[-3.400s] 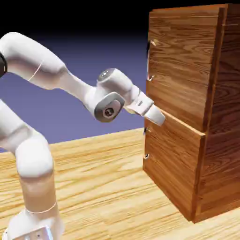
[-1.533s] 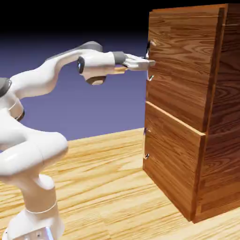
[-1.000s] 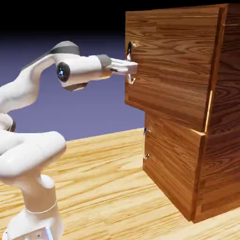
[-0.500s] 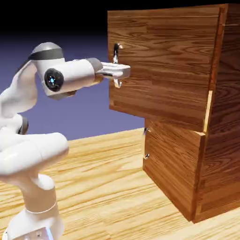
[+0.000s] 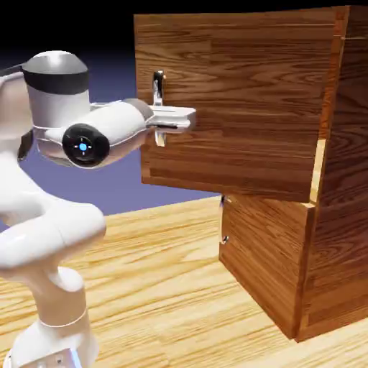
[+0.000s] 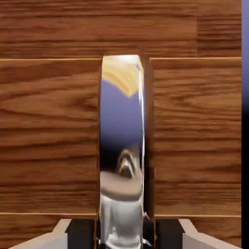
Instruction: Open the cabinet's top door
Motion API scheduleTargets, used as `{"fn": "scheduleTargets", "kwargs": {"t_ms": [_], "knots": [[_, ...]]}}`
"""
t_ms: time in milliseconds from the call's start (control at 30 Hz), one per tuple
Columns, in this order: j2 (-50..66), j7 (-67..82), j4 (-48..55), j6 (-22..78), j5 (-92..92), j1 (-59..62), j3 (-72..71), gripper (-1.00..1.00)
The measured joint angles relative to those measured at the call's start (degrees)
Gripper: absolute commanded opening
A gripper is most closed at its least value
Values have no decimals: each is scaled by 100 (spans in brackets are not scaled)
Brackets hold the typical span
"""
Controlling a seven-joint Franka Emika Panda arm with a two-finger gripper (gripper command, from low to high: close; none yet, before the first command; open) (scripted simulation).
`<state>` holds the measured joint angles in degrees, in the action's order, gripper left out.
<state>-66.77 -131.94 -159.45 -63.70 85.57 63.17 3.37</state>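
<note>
We find the gripper [image 5: 167, 119] clenched on the handle [image 6: 121, 151], top door [image 5: 237, 100] swung outward, cabinet [image 5: 338, 215] behind.

1. The tabletop [image 5: 165, 287] is a light, honey-coloured wood with long grain lines running across it, and it fills the lower part of the exterior view.
2. The cabinet [image 5: 323, 237] stands directly on the tabletop at the exterior view's right, its reddish-brown base meeting the surface along a dark shadow line.
3. The robot's white base [image 5: 54, 345] sits on the tabletop at the lower left corner of the exterior view.
4. Between the base and the cabinet the tabletop shows only its own grain and a soft shadow near the cabinet's foot.
5. The tabletop's far edge ends against the blue-violet backdrop [image 5: 172, 165].
</note>
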Motion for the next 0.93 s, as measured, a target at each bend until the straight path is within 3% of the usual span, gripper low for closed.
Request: {"fn": "scheduleTargets", "kwargs": {"t_ms": [400, 933], "knots": [[2491, 1361, 1592, 1478, -1681, -638, 1154, -100], [5688, 3055, 4628, 3704, -3089, -1799, 2347, -100]]}}
